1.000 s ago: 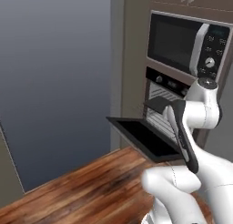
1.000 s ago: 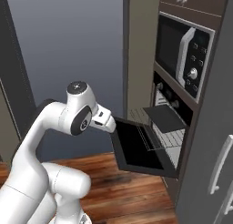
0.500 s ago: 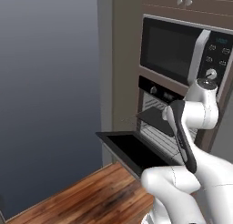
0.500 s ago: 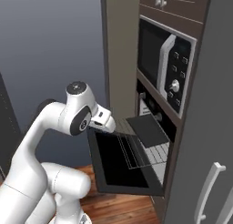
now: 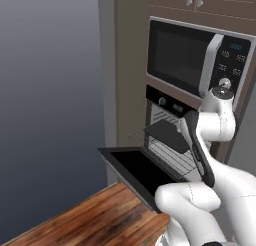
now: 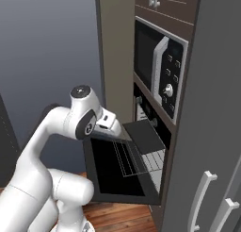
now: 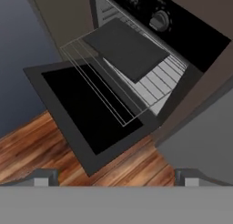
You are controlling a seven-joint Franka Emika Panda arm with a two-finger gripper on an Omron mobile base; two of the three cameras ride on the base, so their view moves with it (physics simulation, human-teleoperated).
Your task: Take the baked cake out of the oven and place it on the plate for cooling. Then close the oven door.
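Left base view: the oven (image 5: pixel 172 115) sits in the tall cabinet under the microwave (image 5: pixel 197 57), and the oven door (image 5: pixel 137 170) is dropped flat, its far edge pointing out toward the room. A wire rack (image 5: pixel 167 150) is slid part way out over the door, with a flat dark tray (image 5: pixel 167 132) above it. No cake can be made out on tray or rack. The white arm rises at the lower right, its upper links in front of the right side of the oven.

Right base view: the gripper (image 6: pixel 117 128) hangs short of the open door, hiding its far left corner in this view, to the left of the tray (image 6: pixel 143 136) and short of the oven mouth. The tray's long side runs across the oven front. The room to the left of the door is free; the cabinet wall closes off the right.

Hand view: 2 finger tips (image 7: pixel 43 176) stand far apart at the bottom, so the jaws are spread wide with nothing between them. The door (image 7: pixel 91 109) lies straight ahead and below, the rack (image 7: pixel 107 82) and tray (image 7: pixel 127 48) beyond it toward the knob (image 7: pixel 159 20). The reach, I judge, must go forward over the door, clear of its raised rim and of the rack's front wire
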